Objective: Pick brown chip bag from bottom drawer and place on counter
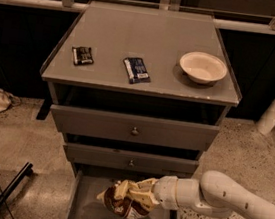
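Observation:
The brown chip bag (118, 201), crinkled dark brown with cream ends, hangs in my gripper (135, 196) above the floor of the open bottom drawer (82, 209). My white arm reaches in from the lower right, and the gripper is shut on the bag's right end. The bag casts a shadow on the drawer bottom beneath it. The counter (137, 36) lies above, flat and grey.
On the counter lie a small black packet (82, 55), a small dark-blue packet (136, 70) and a cream bowl (203, 66). Two upper drawers with round knobs (134, 130) stand slightly pulled out above the bag. A black stand leg (8, 190) is at lower left.

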Controlling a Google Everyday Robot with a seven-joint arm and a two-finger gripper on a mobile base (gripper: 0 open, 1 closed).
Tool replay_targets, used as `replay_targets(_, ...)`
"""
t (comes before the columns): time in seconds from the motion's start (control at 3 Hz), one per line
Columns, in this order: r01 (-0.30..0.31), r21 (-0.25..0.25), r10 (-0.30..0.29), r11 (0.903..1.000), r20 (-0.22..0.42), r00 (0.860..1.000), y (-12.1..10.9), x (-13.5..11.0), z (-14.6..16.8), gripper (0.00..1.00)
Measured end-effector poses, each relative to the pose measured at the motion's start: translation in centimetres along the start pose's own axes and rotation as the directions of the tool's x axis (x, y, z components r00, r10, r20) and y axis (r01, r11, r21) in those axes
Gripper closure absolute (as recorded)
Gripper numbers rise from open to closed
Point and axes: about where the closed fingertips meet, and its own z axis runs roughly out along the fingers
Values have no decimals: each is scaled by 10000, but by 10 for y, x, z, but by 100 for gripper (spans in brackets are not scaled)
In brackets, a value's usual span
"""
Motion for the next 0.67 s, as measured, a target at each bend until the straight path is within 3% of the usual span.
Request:
replay_targets(0.33,726,720,-741,9948,180,9971,26,-46,-39,100)
replay_targets(0.67,1376,1531,-1479,9786,579,9873,42,-105,-82,100)
